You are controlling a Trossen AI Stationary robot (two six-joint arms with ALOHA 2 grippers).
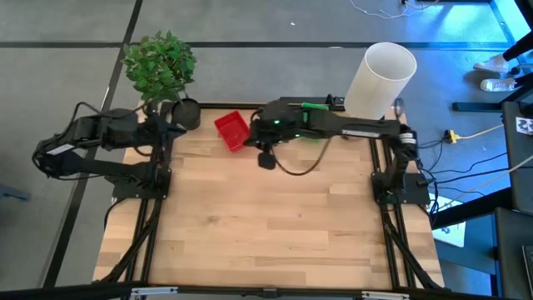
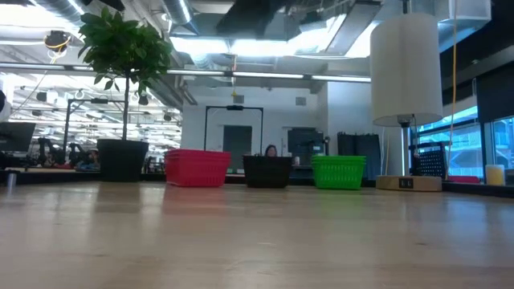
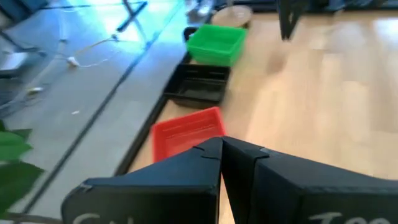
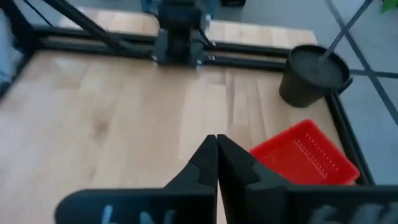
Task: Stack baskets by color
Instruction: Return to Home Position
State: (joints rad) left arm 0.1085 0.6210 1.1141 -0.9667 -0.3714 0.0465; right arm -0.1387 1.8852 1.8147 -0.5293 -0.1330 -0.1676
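Observation:
A red basket (image 1: 231, 131) (image 2: 197, 167), a black basket (image 2: 267, 171) (image 3: 199, 84) and a green basket (image 2: 338, 172) (image 3: 216, 43) stand on their bases in a row along the table's far edge. In the high view my right arm covers the black one and most of the green one. My right gripper (image 1: 265, 158) (image 4: 216, 140) hangs shut and empty above the table, nearer than the row and just right of the red basket (image 4: 305, 155). My left gripper (image 1: 171, 127) (image 3: 221, 146) is shut and empty at the far left, pointing along the row.
A black plant pot (image 1: 185, 112) (image 4: 311, 74) with a leafy plant stands at the far left corner. A large white cylinder (image 1: 381, 79) (image 2: 405, 64) stands at the far right. Bare wooden tabletop (image 1: 266, 233) stretches from the baskets to the near edge.

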